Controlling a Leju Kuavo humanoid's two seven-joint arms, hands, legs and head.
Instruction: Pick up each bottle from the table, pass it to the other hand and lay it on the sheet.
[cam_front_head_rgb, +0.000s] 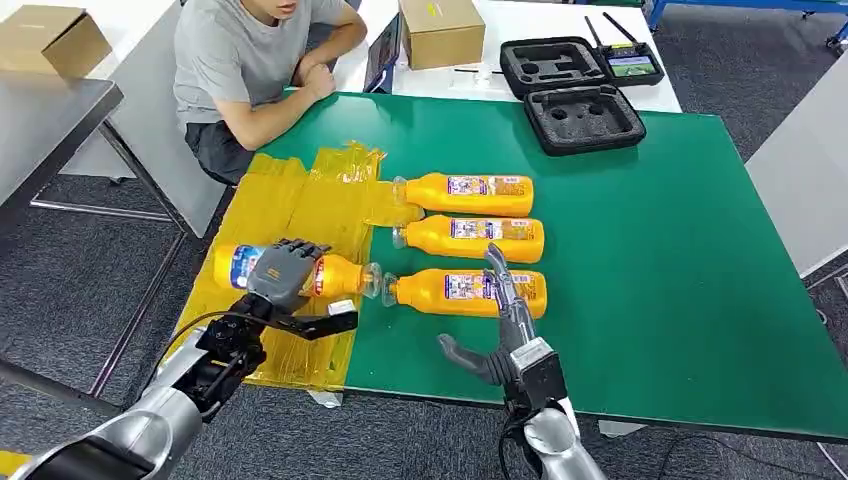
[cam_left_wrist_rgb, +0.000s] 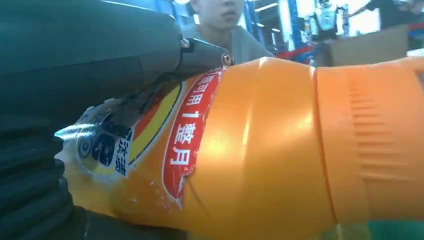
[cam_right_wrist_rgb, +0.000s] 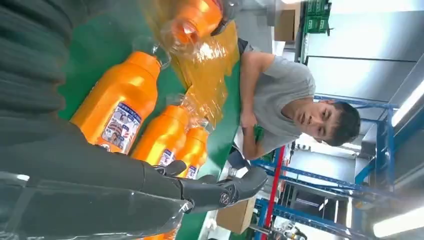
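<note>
Left hand (cam_front_head_rgb: 283, 272) fingers wrap the bottle (cam_front_head_rgb: 335, 274) lower left over the sheet (cam_front_head_rgb: 300, 200); right hand (cam_front_head_rgb: 503, 330) fingers spread; glossy rigid plastic, probably slippery, grip mid-body.

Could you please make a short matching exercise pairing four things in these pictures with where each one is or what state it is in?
Things:
1. left hand
2. right hand
3. black foam case
4. cardboard box

Places or states:
A. lies open at the far edge of the green table
B. stands on the white table beyond
C. grips an orange bottle over the yellow sheet
D. holds nothing, fingers apart, beside the nearest bottle on the table

Pairs: 1-C, 2-D, 3-A, 4-B
</note>
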